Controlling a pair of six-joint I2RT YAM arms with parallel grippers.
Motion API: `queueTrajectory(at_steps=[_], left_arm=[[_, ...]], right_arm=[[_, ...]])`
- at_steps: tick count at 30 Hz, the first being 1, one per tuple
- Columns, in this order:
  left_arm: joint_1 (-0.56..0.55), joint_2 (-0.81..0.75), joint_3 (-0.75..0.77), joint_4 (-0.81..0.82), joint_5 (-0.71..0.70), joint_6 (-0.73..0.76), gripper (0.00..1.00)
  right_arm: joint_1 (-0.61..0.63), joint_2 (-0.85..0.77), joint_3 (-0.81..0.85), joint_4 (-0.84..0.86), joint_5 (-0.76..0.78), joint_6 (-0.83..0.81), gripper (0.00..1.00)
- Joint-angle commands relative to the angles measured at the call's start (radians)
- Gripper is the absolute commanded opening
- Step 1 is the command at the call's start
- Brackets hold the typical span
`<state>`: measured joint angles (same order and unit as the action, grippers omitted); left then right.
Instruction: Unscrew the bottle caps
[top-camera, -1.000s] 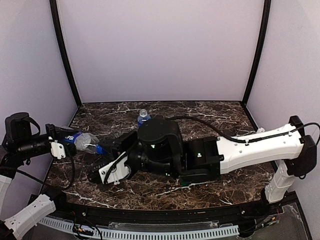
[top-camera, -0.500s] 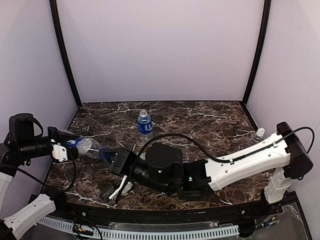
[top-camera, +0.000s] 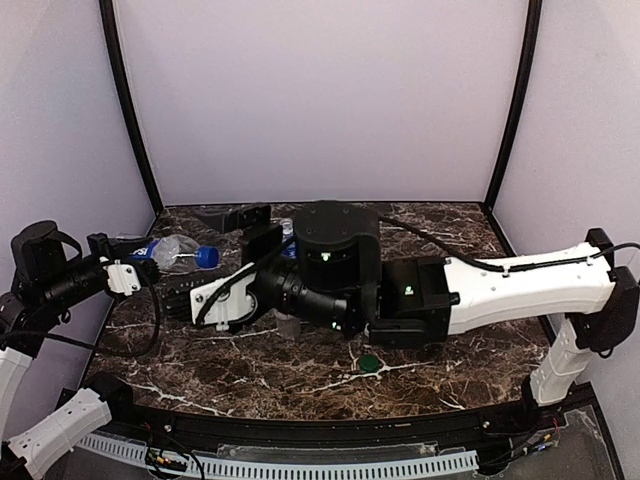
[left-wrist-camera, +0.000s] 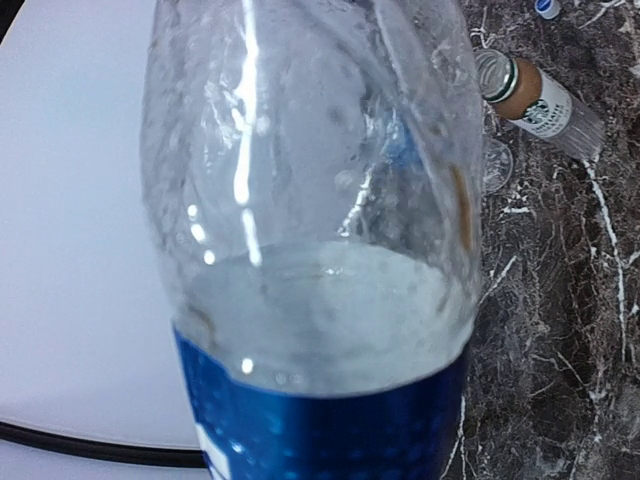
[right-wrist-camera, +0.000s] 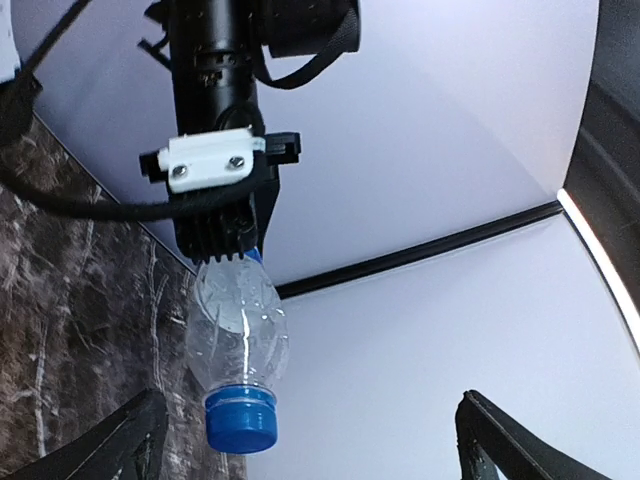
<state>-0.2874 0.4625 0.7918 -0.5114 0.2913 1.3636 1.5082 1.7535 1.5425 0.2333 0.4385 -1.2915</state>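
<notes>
Straddling bottle (right-wrist-camera: 238, 335) cap (right-wrist-camera: 240, 422), perhaps, wrist-view only: right claw (right-wrist-camera: 305, 420).

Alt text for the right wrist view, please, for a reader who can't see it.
The left gripper holds a clear bottle with its blue cap on and facing the camera. The right gripper is open, its two dark fingers wide apart at the bottom corners, touching nothing. The dark marble table is at left.

On my dark marbled table (top-camera: 450, 230) I see a green cap (top-camera: 369, 363) and a brown bottle (left-wrist-camera: 540, 100).
</notes>
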Motion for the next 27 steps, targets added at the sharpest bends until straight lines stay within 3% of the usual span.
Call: queueTrajectory(at_steps=[1, 7, 10, 20, 27], left_arm=[[-0.005, -0.005, -0.030, 0.183, -0.095, -0.058, 0.23], [-0.004, 0.004, -0.038, 0.256, -0.168, -0.053, 0.24], [-0.004, 0.005, -0.041, 0.260, -0.169, -0.050, 0.24], [-0.004, 0.012, -0.056, 0.259, -0.186, -0.034, 0.24], [-0.004, 0.014, -0.064, 0.254, -0.182, -0.026, 0.24]], right_arm=[[-0.099, -0.066, 0.153, -0.382, -0.311, 0.710, 0.99], [-0.313, -0.063, 0.157, -0.319, -0.703, 1.486, 0.99], [-0.371, -0.037, 0.152, -0.270, -0.751, 1.744, 0.97], [-0.377, 0.108, 0.292, -0.270, -0.841, 1.860, 0.84], [-0.376, 0.163, 0.338, -0.255, -0.891, 1.894, 0.66]])
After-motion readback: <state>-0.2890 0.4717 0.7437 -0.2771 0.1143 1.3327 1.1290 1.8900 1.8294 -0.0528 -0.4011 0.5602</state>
